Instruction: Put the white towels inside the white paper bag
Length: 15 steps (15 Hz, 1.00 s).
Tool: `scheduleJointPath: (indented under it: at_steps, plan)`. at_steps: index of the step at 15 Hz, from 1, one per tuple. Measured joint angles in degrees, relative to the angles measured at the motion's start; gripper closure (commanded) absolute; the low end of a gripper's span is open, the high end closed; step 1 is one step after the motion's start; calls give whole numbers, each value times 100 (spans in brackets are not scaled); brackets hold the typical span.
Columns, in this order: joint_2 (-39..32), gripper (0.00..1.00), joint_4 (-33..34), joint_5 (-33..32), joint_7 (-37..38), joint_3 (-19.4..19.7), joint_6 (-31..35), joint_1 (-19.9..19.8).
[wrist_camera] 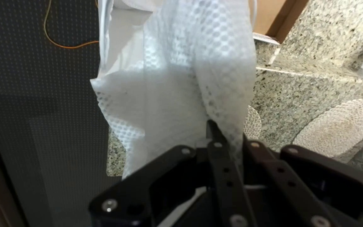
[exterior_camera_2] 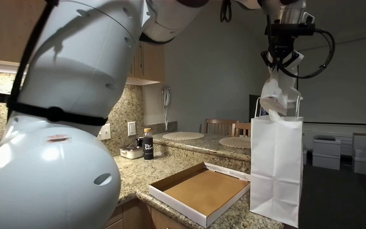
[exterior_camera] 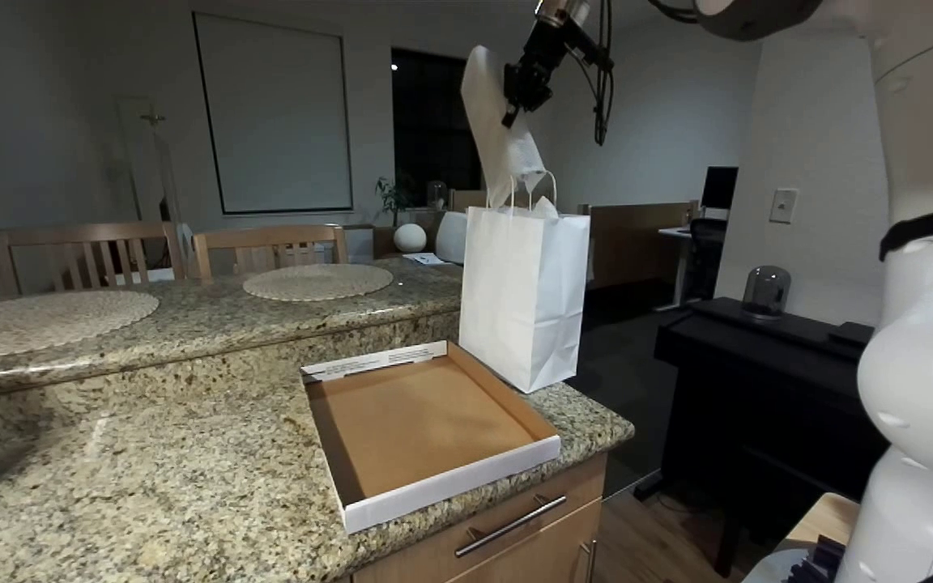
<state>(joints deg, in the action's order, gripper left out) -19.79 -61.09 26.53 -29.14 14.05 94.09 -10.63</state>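
Note:
My gripper is shut on a white towel above the white paper bag. In an exterior view the gripper points down, and the towel hangs rumpled between the bag's handles, its lower end at the mouth of the bag. In the wrist view the towel passes between the fingers and covers much of the bag's opening. A white tip sticks up at the bag's rim; I cannot tell whether it is another towel. The bag's inside is mostly hidden.
A shallow brown cardboard tray lies beside the bag on the granite counter. The bag stands near the counter's end, with dark floor beyond. Woven placemats lie on the raised ledge. A dark bottle and a small box stand farther back.

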Motion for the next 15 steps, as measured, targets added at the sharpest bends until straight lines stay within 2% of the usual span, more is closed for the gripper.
scheduleJointPath:
  at_steps: [3,6,15]
  plan:
    - [-162,98,-7,-282,-105,0,0,32]
    - [-148,98,-206,-530,-533,0,88,47]
    - [390,98,-1697,-948,-1827,-33,1039,450]
